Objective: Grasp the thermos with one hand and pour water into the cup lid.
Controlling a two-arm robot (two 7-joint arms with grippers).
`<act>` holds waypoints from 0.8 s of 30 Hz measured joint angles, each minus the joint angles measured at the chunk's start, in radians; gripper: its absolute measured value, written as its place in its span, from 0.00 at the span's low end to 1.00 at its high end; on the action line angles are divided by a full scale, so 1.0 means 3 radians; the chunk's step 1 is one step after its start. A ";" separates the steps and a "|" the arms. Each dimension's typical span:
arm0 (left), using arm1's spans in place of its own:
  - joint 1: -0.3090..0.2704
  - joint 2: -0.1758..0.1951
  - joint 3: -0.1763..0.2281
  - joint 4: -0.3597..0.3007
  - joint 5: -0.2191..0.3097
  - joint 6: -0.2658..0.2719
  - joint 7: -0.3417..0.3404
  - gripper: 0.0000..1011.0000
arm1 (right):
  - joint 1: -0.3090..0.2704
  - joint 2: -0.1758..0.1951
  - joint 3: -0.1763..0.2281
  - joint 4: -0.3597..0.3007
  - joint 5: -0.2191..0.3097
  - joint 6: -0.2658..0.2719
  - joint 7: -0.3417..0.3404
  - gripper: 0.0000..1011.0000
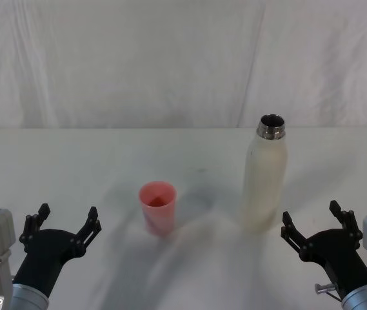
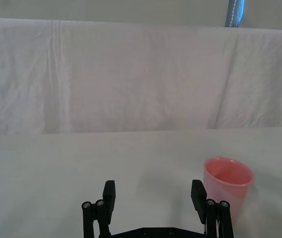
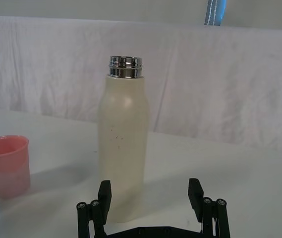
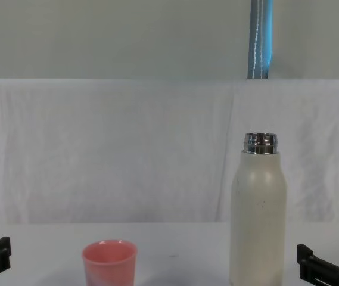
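You have one thermos [image 1: 265, 177] standing right of centre in the head view, and one cup lid [image 1: 158, 206] left of it near the middle. Two grippers: the left gripper [image 1: 67, 219] at lower left, the right gripper [image 1: 312, 220] at lower right.

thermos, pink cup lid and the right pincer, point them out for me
thermos [image 1: 265, 184], head view, middle of the cream body
cup lid [image 1: 158, 206], head view, pink outer wall below the rim
right pincer [image 1: 315, 223], head view, gap midway between its open fingertips
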 joint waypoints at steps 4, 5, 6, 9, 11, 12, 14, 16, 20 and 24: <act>0.0000 0.0000 0.0000 0.0000 0.0000 0.0000 0.0000 0.99 | 0.0000 0.0000 0.0000 0.0000 0.0000 0.0000 0.0000 0.99; 0.0000 0.0000 0.0000 0.0000 0.0000 0.0000 0.0000 0.99 | 0.0000 0.0000 0.0000 0.0000 0.0000 0.0000 0.0000 0.99; 0.0000 0.0000 0.0000 0.0000 0.0000 0.0000 0.0000 0.99 | 0.0000 0.0000 0.0000 0.0000 0.0000 0.0000 0.0000 0.99; 0.0000 0.0000 0.0000 0.0000 0.0000 0.0000 0.0000 0.99 | 0.0000 0.0000 0.0000 0.0000 0.0000 0.0000 0.0000 0.99; 0.0000 0.0000 0.0000 0.0000 0.0000 0.0000 0.0000 0.99 | 0.0000 0.0000 0.0000 0.0000 0.0000 0.0000 0.0000 0.99; 0.0000 0.0000 0.0000 0.0000 0.0000 0.0000 0.0000 0.99 | 0.0000 0.0000 0.0000 0.0000 0.0000 0.0000 0.0000 0.99; 0.0000 0.0000 0.0000 0.0000 0.0000 0.0000 0.0000 0.99 | 0.0000 0.0000 0.0000 0.0000 0.0000 0.0000 0.0000 0.99; 0.0000 0.0000 0.0000 0.0000 0.0000 0.0000 0.0000 0.99 | 0.0000 0.0000 0.0000 0.0000 0.0000 0.0000 0.0000 0.99; 0.0000 0.0000 0.0000 0.0000 0.0000 0.0000 0.0000 0.99 | 0.0000 0.0000 0.0000 0.0000 0.0000 0.0000 0.0000 0.99; 0.0000 0.0000 0.0000 0.0000 0.0000 0.0000 0.0000 0.99 | 0.0000 0.0000 0.0000 0.0000 0.0000 0.0000 0.0000 0.99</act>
